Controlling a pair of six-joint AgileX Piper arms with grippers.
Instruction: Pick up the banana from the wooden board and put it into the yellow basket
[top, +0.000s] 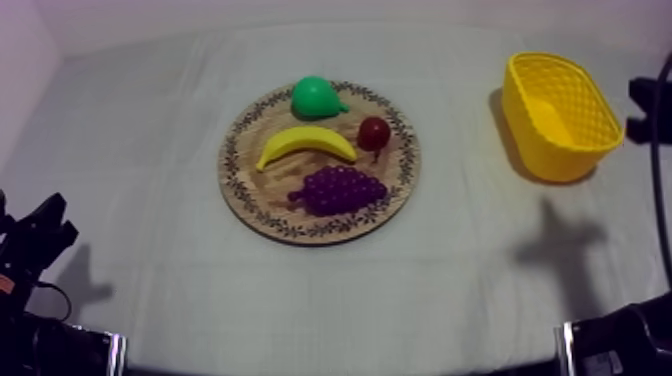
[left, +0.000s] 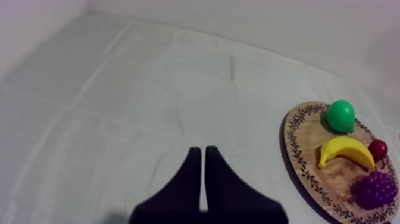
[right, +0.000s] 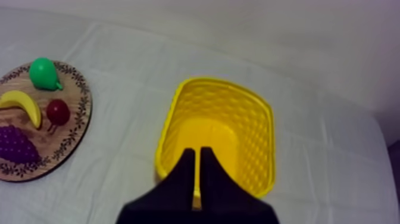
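Note:
The yellow banana (top: 305, 145) lies across the middle of the round wooden board (top: 262, 200), among a green pear (top: 318, 97), a small red fruit (top: 374, 132) and purple grapes (top: 340, 190). The yellow basket (top: 558, 115) stands at the right with nothing in it. My left gripper (left: 202, 149) is shut on nothing above bare cloth, well left of the board (left: 297, 149) and the banana (left: 345, 150). My right gripper (right: 197, 150) is shut on nothing, hovering over the near rim of the basket (right: 238, 113); the banana (right: 24, 104) lies far off to its side.
The left arm (top: 35, 240) sits low at the table's left edge. The right arm (top: 648, 105) reaches in at the right edge beside the basket and casts a shadow (top: 560, 240) on the cloth. Open cloth lies between board and basket.

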